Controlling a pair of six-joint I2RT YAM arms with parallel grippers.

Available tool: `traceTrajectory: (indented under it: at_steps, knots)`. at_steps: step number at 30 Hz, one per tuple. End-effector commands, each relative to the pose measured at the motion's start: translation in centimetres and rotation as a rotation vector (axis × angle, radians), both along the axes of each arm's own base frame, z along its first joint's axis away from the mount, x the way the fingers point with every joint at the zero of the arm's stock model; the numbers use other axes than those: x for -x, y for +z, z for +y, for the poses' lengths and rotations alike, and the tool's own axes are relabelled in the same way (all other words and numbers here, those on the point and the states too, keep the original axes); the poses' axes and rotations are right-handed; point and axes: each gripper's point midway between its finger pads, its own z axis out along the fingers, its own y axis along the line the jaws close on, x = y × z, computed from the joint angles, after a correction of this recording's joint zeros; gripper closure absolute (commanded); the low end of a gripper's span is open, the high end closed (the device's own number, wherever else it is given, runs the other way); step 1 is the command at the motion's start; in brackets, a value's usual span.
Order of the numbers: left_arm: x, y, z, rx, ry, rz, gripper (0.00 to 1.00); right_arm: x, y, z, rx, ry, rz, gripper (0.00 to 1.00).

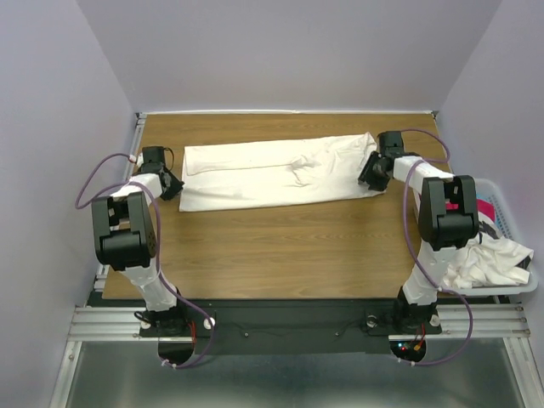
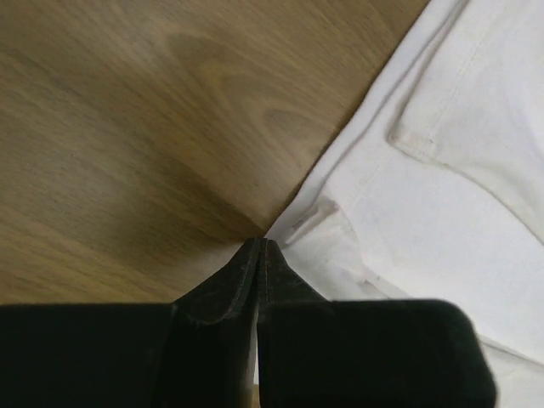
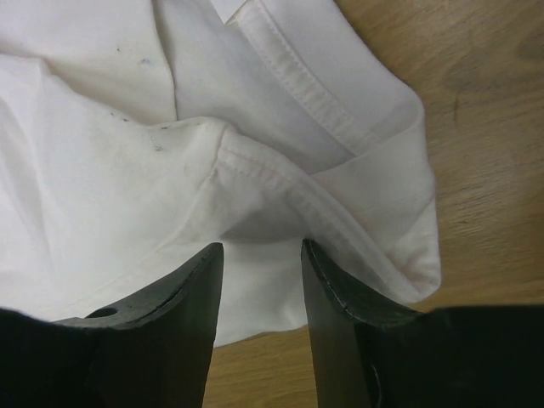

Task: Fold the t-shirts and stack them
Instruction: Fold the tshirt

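The off-white t-shirt [image 1: 272,174] lies folded lengthwise into a long band across the bench [image 1: 280,255] at twelve o'clock. By my reading the crosswise folds are not yet made. The magenta t-shirt [image 1: 486,208] and the marked white t-shirt [image 1: 501,259] wait in the basket [image 1: 508,219] at four o'clock. The left hand [image 2: 259,253] is pressed together at the band's nine o'clock corner, and the right hand [image 3: 259,246] is spread over the three o'clock hem. Bare wood toward six o'clock leaves folding room.
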Motion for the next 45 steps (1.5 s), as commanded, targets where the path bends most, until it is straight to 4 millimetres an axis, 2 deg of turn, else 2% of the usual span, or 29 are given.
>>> traceTrajectory:
  at_steps: [1,2,4,5,6,7,9,13,18,23,26,27,28,29,30,32,33,35,36,37,39,40,41,42,43,45]
  knots:
    - [0.6,4.9,-1.1,0.007,-0.036,-0.099,0.75,-1.2,3.8,-1.1,0.072,0.011,-0.077,0.51]
    - [0.7,6.7,-1.8,-0.009,-0.056,-0.14,0.64,-1.2,4.6,-0.4,0.077,0.033,-0.094,0.5]
    - [1.6,7.7,-2.6,-0.043,-0.092,-0.152,0.53,-1.1,5.4,0.6,0.075,0.053,-0.107,0.5]
    - [1.8,8.2,-3.4,-0.069,-0.114,-0.159,0.43,-0.9,5.8,0.7,0.072,0.053,-0.114,0.5]
    - [2.0,9.2,-3.8,-0.093,-0.136,-0.182,0.41,-0.6,5.8,1.0,0.07,0.057,-0.111,0.5]
    - [2.4,9.3,-3.7,-0.116,-0.145,-0.177,0.4,-0.4,5.9,1.2,0.071,0.057,-0.11,0.5]
    - [2.9,9.0,-6.0,-0.187,-0.241,-0.155,0.4,0.4,5.4,1.4,0.061,0.053,-0.093,0.51]
    - [3.6,6.6,-7.3,-0.213,-0.318,-0.082,0.43,1.3,4.0,1.7,0.053,0.055,-0.055,0.52]
    - [3.3,3.6,-7.4,-0.211,-0.343,0.011,0.51,1.1,2.8,1.9,0.044,0.053,-0.029,0.57]
    - [3.1,1.6,-7.8,-0.196,-0.362,0.069,0.55,1.0,1.1,2.2,0.042,0.062,0.008,0.62]
    - [4.0,-0.1,-8.0,-0.176,-0.375,0.135,0.56,0.5,0.6,2.0,0.05,0.054,0.013,0.62]
    - [4.3,-0.5,-8.1,-0.167,-0.38,0.151,0.56,0.4,-0.1,1.9,0.057,0.051,0.03,0.62]
    - [5.2,-1.4,-8.1,-0.157,-0.385,0.188,0.57,0.2,-0.3,1.9,0.06,0.048,0.03,0.62]
    - [5.6,-1.8,-8.3,-0.142,-0.393,0.203,0.57,-0.4,-0.8,1.8,0.069,0.046,0.035,0.61]
    - [6.1,-2.1,-8.5,-0.129,-0.399,0.218,0.57,-1.0,-0.3,1.7,0.071,0.042,0.018,0.61]
    - [7.6,-3.2,-8.9,-0.095,-0.412,0.264,0.57,-1.8,-1.6,1.6,0.089,0.043,0.036,0.61]
    - [9.1,-4.0,-9.5,-0.056,-0.423,0.295,0.58,-3.2,-1.9,1.5,0.103,0.043,0.027,0.6]
    - [10.5,-4.4,-11.1,0.012,-0.451,0.311,0.59,-4.9,-2.5,1.3,0.119,0.051,0.02,0.6]
    - [11.5,-4.6,-12.4,0.058,-0.481,0.322,0.6,-7.5,-0.9,1.6,0.118,0.056,-0.04,0.58]
    - [12.3,-4.3,-14.6,0.088,-0.518,0.314,0.6,-8.2,-3.1,1.7,0.131,0.084,-0.011,0.58]
    - [14.9,-4.5,-17.7,0.145,-0.591,0.339,0.59,-10.8,-3.3,2.0,0.138,0.113,-0.044,0.54]
    - [16.1,-3.9,-20.1,0.215,-0.649,0.339,0.58,-13.6,-1.0,2.2,0.148,0.131,-0.122,0.52]
    - [18.1,-3.6,-23.3,0.256,-0.736,0.345,0.56,-14.4,-2.3,2.4,0.154,0.142,-0.116,0.5]
    - [19.1,-2.9,-25.1,0.305,-0.795,0.341,0.51,-15.4,-1.5,2.4,0.156,0.151,-0.145,0.49]
    - [20.2,-2.0,-26.9,0.306,-0.874,0.323,0.49,-17.0,0.5,2.7,0.156,0.166,-0.201,0.48]
    - [20.3,-0.1,-27.6,0.299,-0.913,0.275,0.42,-17.7,2.7,3.6,0.14,0.209,-0.25,0.46]
